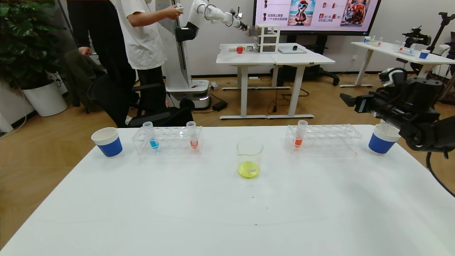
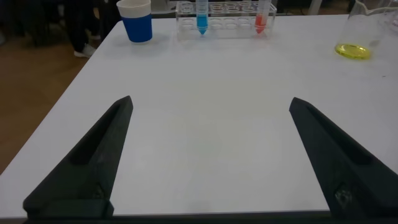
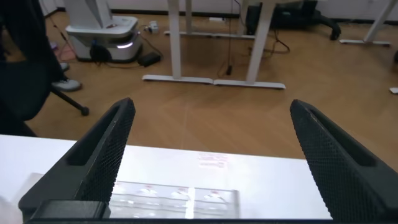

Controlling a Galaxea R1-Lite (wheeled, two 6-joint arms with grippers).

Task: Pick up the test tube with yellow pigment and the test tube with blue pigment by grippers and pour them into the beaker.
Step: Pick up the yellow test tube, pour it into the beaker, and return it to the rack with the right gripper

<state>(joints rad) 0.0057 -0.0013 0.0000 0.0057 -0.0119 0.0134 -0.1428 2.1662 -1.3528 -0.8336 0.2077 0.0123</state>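
Observation:
The beaker stands mid-table with yellow liquid in its bottom; it also shows in the left wrist view as the beaker. The test tube with blue pigment stands upright in the left rack, the same blue tube far ahead of my left gripper. That gripper is open and empty, low over bare table. My right gripper hovers at the far right, above the right rack. From the wrist, the right gripper is open and holds nothing. The test tube with yellow pigment is out of view.
An orange-red tube shares the left rack, and another orange-red tube stands in the right rack. Blue-banded paper cups sit at the far left and far right, the right one under my right arm. A person stands beyond the table.

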